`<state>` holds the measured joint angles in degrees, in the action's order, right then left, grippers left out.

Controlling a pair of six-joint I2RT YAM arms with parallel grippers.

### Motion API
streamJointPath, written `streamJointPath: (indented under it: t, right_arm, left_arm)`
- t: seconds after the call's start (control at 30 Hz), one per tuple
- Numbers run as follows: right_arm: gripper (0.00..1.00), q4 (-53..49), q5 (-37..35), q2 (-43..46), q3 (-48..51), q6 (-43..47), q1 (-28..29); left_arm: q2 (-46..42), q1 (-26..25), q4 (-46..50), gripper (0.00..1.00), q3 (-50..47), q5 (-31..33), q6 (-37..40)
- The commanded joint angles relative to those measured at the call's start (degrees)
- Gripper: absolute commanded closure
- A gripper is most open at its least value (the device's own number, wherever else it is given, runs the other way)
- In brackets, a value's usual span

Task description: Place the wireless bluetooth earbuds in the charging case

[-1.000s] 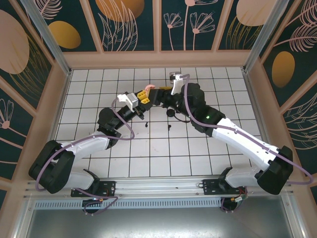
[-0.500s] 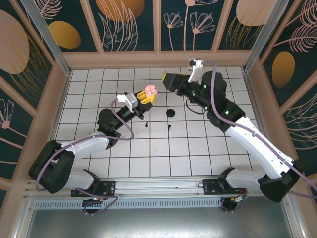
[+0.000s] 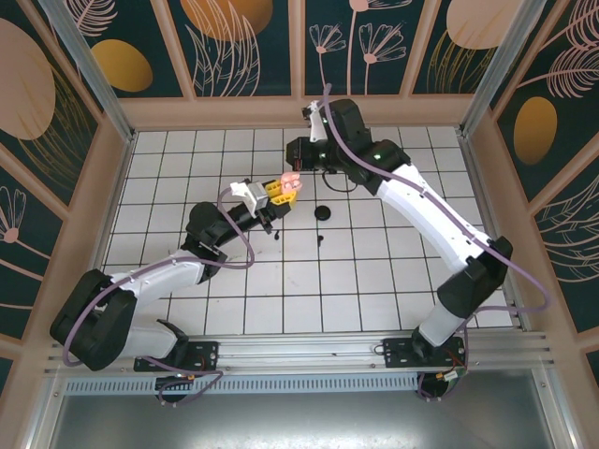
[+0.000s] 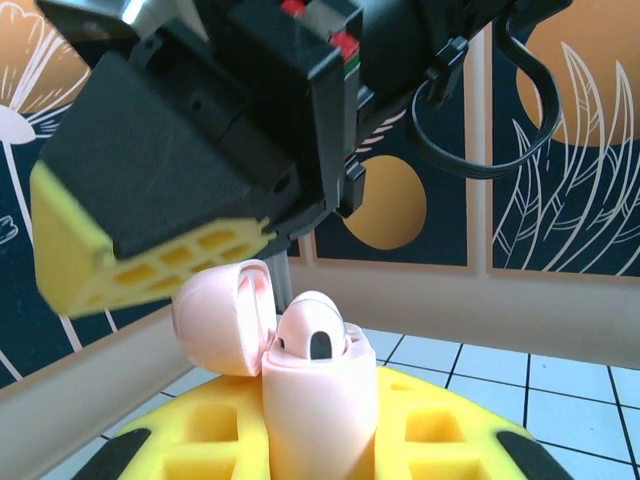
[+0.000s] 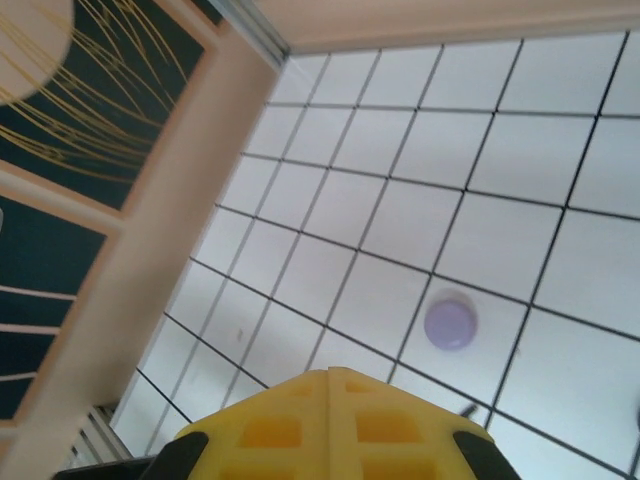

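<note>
From above, the left arm reaches well above the tiled floor [image 3: 374, 281], stretched from the near left corner toward the middle. The left gripper [image 3: 283, 188] is clamped on the pink charging case [image 3: 291, 181] and holds it up off the tiles. The right arm rises from the near right, arches high over the far side and folds back down. That puts the right gripper [image 3: 296, 165] just beyond and above the case, very close to it. A black round thing [image 3: 323, 212] sits on the floor a little to the right of the case. Two tiny dark bits [image 3: 320, 240] lie nearer still, too small for me to call them earbuds.

From the left wrist, the case stands upright between that gripper's yellow pads [image 4: 210, 440], with its lid [image 4: 215, 315] swung open to the left. A pale pink earbud [image 4: 312, 335] seems to sit in the mouth of the case, its rounded top poking out. The right gripper's yellow tip [image 4: 120, 270] hovers just above the lid, apart from it.

From the right wrist, its two pads [image 5: 270, 430] meet along a thin seam, so they are together. Whether anything tiny is pinched between them I cannot tell. A small purple round thing [image 5: 450, 323] lies on a tile farther off.

To my eye this is the seating step, with one arm presenting the open case and the other working over it. The next move calls for a fine, straight approach onto the open mouth. The left arm has to hold steady, and the right tip has to keep off the lid.
</note>
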<state>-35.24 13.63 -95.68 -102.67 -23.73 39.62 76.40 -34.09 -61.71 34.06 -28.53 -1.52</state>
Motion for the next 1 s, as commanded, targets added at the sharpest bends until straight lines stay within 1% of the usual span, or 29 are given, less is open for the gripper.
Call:
streamJointPath:
  t: [0.0,0.13,0.33,0.4,0.47,0.57,0.6,0.67,0.73,0.8,0.87,0.97]
  right_arm:
    - [1.0,-7.35,3.29,-0.34,-2.94,2.78,-0.37]
    - [1.0,-9.91,4.66,1.64,1.13,3.75,1.08]
    - [1.0,-8.43,4.44,10.36,12.05,1.15,4.53]
    - [1.0,-7.09,3.94,13.12,15.37,-0.38,4.77]
    - [1.0,-5.19,0.89,15.83,17.4,-2.3,3.79]
    - [1.0,-0.96,-5.17,20.12,19.88,-6.4,-0.27]
    - [1.0,0.9,-6.19,21.79,21.45,-8.01,-2.01]
    - [0.95,5.5,-4.88,24.41,25.25,-10.66,-4.92]
    - [0.91,7.51,-4.57,25.36,28.6,-11.92,-6.47]
    - [0.87,8.38,-4.66,25.13,31.51,-11.64,-6.67]
    - [0.82,9.15,-4.66,24.63,34.49,-11.39,-6.74]
    - [0.75,11.54,-4.59,23.72,38.69,-11.16,-6.74]
  left_arm:
    - [-1.5,-0.19,0.85,1.0,-0.13,-1.09,1.4]
    - [-1.19,-0.19,0.59,1.0,0.26,0.28,1.18]
    - [0.59,-0.18,0.01,1.0,1.7,2.49,-0.02]
    - [1.26,-0.17,-1.08,1.0,1.88,3.0,-1.25]
    - [1.72,-0.14,-1.3,1.0,1.84,3.33,-2.6]
    - [2.09,-0.19,-1.66,1.0,0.74,6.33,-6.83]
    - [1.97,-0.19,-1.33,1.0,0.05,7.84,-8.72]
    - [1.29,-0.16,0.44,1.0,-1.45,11.73,-12.68]
    - [-0.28,0.04,6.52,1.0,-2.52,16.86,-16.95]
    - [-1.86,0.4,12.16,1.0,-3.63,19.3,-20.14]
    - [-3.42,1.24,16.79,1.0,-5.17,19.78,-23.33]
    - [-5.08,3.82,20.37,1.0,-8.66,17.49,-29.0]
